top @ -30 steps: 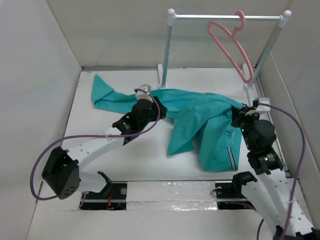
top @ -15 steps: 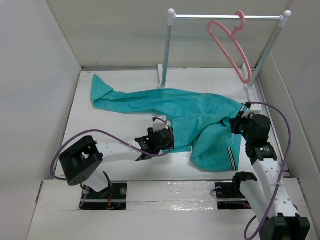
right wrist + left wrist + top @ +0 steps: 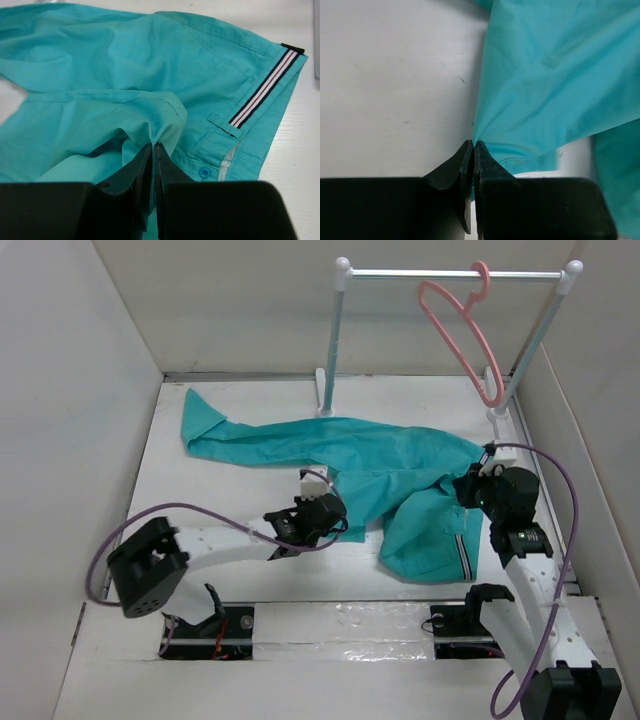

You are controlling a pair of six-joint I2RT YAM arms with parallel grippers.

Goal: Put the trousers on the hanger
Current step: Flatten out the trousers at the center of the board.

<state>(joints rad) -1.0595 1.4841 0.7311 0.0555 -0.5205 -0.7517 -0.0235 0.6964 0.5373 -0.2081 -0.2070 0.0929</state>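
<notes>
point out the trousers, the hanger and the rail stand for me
trousers (image 3: 400,465): top view, on the wide seat part of the cloth.
hanger (image 3: 455,340): top view, on its long sloping arm.
rail stand (image 3: 334,340): top view, on its left upright post.

A fold of the trousers (image 3: 125,60) is pinched by the right end effector (image 3: 152,146). The striped waistband (image 3: 265,82) is seen rightward.

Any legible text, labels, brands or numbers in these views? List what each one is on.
No readable text in any view.
trousers: only the waistband stripes, no lettering.
button: too small to tell if it carries a marking.
hanger: no label visible.
rail stand: no label visible.
</notes>
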